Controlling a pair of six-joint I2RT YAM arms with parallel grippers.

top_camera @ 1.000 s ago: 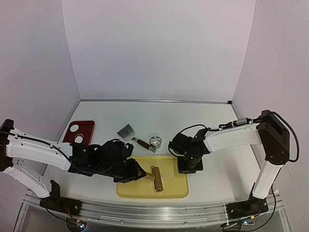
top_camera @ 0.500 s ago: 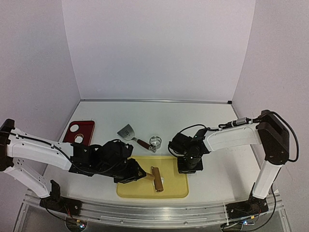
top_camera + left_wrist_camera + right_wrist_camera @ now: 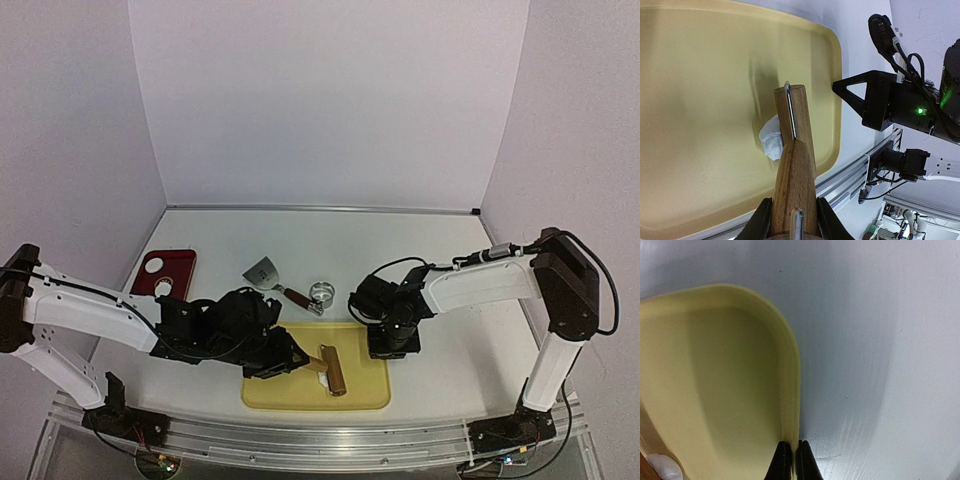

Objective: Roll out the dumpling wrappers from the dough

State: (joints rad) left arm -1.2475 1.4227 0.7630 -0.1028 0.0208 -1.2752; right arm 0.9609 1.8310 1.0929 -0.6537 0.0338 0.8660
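Your left gripper (image 3: 792, 220) has its jaws partly closed around the handle of one wooden rolling pin (image 3: 792, 165). Just ahead of them, the roller touches one white dough lump (image 3: 771, 142). Your right gripper (image 3: 791, 460) is pinched tight on the rim of one yellow tray (image 3: 715, 365). Two dumpling wrappers lie on one red plate (image 3: 180, 262), well apart from both jaws.

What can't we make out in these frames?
- Left wrist view: rolling pin covers most of the dough; shape unknown.
- Right wrist view: frame corner cuts off that dough on the yellow tray.
- Top view: left pincer's grip hidden under its own wrist.
- Top view: white spots on red tray too small to identify.
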